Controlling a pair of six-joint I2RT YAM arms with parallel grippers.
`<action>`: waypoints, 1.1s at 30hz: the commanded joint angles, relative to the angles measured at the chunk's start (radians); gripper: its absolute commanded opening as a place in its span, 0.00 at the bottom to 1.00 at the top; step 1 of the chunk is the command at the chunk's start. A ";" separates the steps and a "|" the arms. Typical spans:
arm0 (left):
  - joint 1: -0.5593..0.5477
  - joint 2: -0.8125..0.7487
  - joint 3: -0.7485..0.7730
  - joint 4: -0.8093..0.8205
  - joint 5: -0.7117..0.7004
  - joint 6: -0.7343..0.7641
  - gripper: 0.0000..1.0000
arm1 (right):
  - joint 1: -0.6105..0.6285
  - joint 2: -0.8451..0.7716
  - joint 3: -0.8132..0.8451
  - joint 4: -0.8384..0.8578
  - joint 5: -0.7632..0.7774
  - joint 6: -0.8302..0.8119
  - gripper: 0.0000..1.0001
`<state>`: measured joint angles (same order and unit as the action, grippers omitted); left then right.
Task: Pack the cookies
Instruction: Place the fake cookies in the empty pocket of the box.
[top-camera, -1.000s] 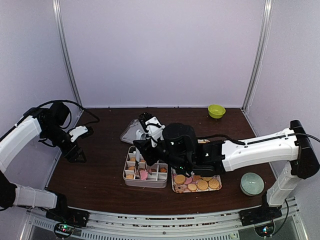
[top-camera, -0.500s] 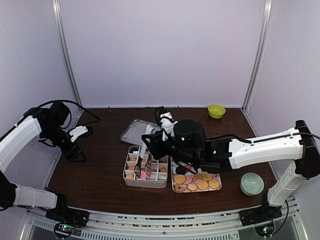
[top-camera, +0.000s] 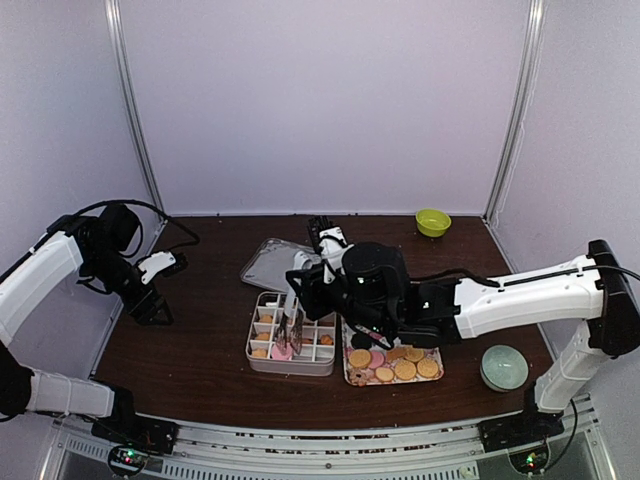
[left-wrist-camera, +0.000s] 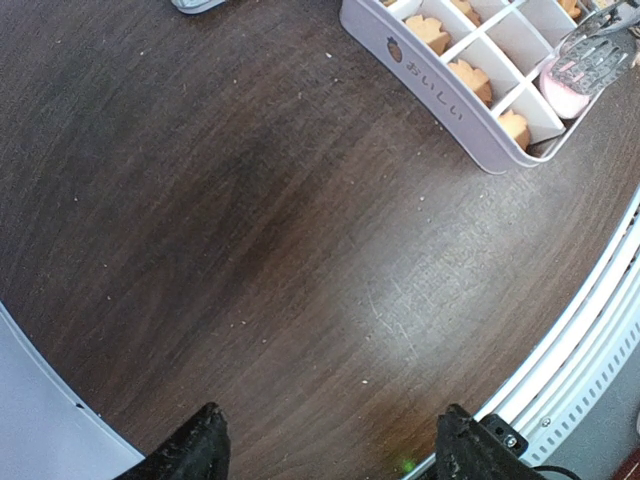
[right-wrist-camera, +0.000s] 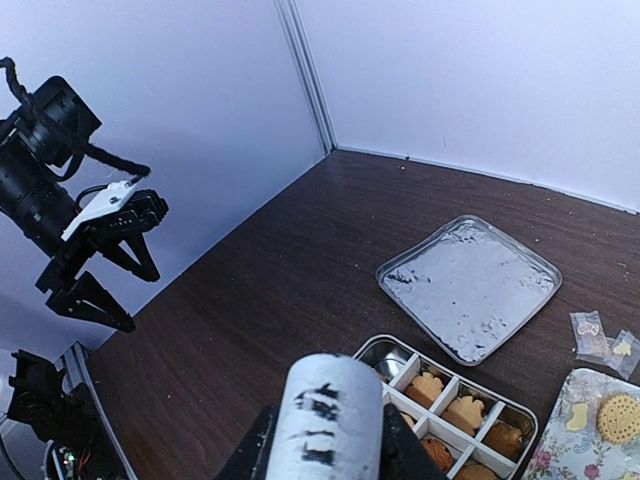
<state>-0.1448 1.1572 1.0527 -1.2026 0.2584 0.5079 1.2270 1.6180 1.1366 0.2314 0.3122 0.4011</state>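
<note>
Tongs over the box: the right pincer (right-wrist-camera: 332, 448) is clenched on the white-taped handle of the tongs (left-wrist-camera: 598, 50).

The right arm reaches across the desk (top-camera: 200, 350) toward 9 o'clock. The tongs hang from it into the divided box (top-camera: 262, 364), and their tips meet a pink cookie (left-wrist-camera: 566, 88) in the box's near row; whether they pinch it I cannot tell. Golden cookies (top-camera: 404, 369) lie in several other compartments, and more, golden and pink, sit on the floral tray (top-camera: 347, 380) touching the box at its 3 o'clock. A metal lid (top-camera: 262, 262) lies flat at the box's 12 o'clock, and a green bowl (top-camera: 432, 221) stands at the desk's 1 o'clock. At the desk's 9 o'clock, well apart from the box, the left pincer (left-wrist-camera: 325, 450) hangs released, its jaws wide and grasping nothing, over bare wood.
</note>
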 joint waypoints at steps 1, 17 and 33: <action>0.006 -0.005 0.000 0.008 0.016 0.014 0.73 | -0.001 0.023 0.029 -0.008 0.022 -0.027 0.28; 0.007 -0.002 0.004 0.006 0.019 0.015 0.73 | 0.008 -0.053 0.015 0.012 0.028 -0.058 0.26; 0.006 0.008 0.017 0.010 0.022 0.009 0.74 | -0.091 -0.480 -0.364 -0.171 0.214 -0.042 0.29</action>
<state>-0.1448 1.1576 1.0527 -1.2026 0.2665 0.5083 1.1553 1.2201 0.8658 0.1371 0.4614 0.3206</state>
